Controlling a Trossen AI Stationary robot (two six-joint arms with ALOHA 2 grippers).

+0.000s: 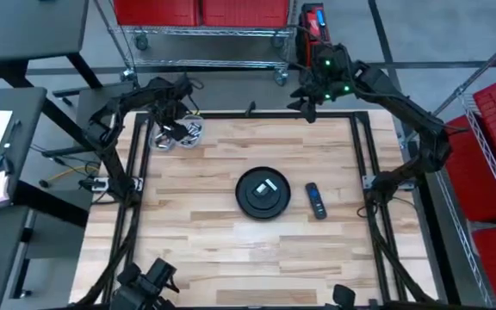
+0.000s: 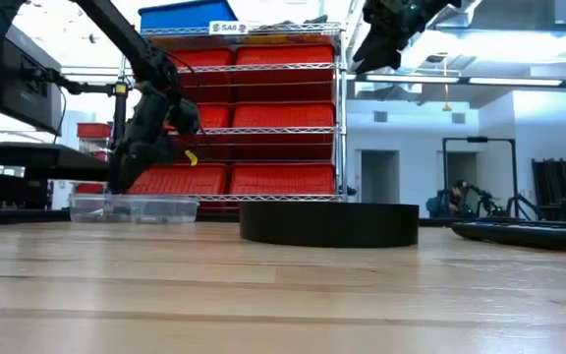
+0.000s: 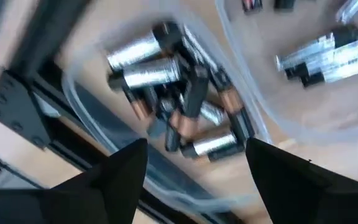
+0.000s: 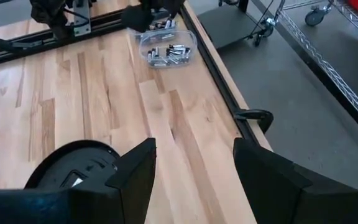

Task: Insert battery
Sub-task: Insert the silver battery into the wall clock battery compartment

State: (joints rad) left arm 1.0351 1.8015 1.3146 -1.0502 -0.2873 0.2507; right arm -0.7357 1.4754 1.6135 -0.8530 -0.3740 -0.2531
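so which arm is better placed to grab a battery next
The left. Its gripper hangs open directly over the clear battery tray, with loose batteries between its fingers in the left wrist view. The right gripper is raised at the table's far edge, away from the tray.

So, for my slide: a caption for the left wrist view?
Open left jaws hover over a clear tray of batteries.
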